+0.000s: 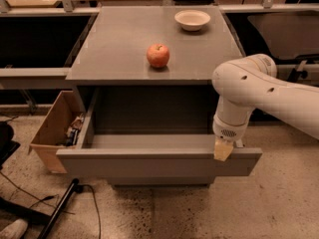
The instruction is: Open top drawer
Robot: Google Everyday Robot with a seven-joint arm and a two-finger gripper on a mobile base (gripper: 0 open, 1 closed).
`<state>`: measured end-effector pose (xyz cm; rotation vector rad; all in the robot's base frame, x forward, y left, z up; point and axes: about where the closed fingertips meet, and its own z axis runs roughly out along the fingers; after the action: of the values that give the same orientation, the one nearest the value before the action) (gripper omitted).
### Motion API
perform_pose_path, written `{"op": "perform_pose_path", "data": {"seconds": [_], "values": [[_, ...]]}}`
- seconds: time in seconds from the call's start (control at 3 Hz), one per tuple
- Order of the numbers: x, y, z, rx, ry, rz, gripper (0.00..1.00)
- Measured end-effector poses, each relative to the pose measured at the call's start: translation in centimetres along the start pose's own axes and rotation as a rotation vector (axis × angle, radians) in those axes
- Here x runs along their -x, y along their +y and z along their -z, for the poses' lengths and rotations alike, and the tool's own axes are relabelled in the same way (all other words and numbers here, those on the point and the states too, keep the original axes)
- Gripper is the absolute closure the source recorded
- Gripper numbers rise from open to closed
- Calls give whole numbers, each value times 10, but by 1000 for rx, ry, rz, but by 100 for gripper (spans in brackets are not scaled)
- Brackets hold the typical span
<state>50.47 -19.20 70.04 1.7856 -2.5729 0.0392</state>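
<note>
Saw, nearest, a black pole [60,208] lying on the floor before the cabinet's [124,44] left front corner, with a thin cable [97,213] beside it. Found the top drawer [149,166] standing wide open, far out from the cabinet's front, with its grey front panel level and its box in plain view. Noted the gripper [224,151] forward of the cabinet, at the right end of that panel and touching its top edge. Could not tell whether clamped there or loose. Traced the white arm [249,83] up and off past the cabinet's right side. Spotted a cardboard box [52,128] on the floor against the cabinet's left side, small clutter inside. Saw a red apple [158,55] near the middle of the cabinet top. Saw a white bowl [192,19] towards its back right, well apart from the apple.
</note>
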Motion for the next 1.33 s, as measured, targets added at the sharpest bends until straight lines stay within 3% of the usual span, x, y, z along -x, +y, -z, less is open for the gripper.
{"op": "perform_pose_path", "data": {"seconds": [0.67,1.0,1.33], "values": [[-38,35,7,45,37,-62,100],[-38,35,8,45,37,-62,100],[-52,45,8,60,51,-77,81]]}}
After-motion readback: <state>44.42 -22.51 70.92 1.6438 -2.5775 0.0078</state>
